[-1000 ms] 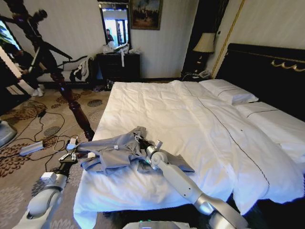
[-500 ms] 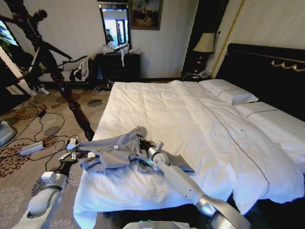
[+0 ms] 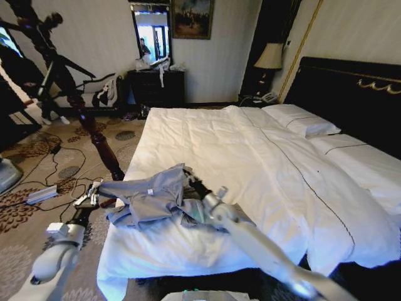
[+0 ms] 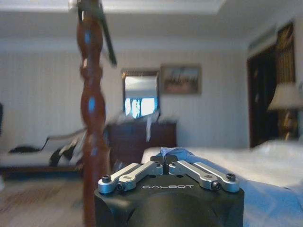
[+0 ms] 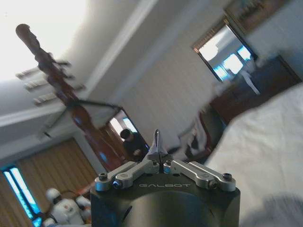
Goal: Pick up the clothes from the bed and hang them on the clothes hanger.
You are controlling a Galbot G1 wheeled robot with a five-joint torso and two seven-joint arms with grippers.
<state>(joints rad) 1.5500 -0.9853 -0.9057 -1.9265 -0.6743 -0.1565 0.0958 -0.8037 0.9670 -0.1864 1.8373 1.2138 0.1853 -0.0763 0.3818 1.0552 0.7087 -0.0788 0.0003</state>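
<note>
Right hand closed on the grey-blue shirt bunched at the bed foot corner, left hand closed on its sleeve end: thin fabric could slip out mid-lift.

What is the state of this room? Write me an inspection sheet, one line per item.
Surface: bed with a white duvet, mostly bare; two white pillows at the black headboard.
Job's things: grey-blue shirt bunched at the bed's near left corner.
Clutter: clothing heaped on the dark dresser and on the bench by the wall.
Grippers: right gripper at the shirt's right edge; left gripper over the carpet beside the bed corner.
Cables: loose cables and a white box on the carpet.
Surroundings: reddish wooden coat stand, mirror, bedside lamp.
</note>
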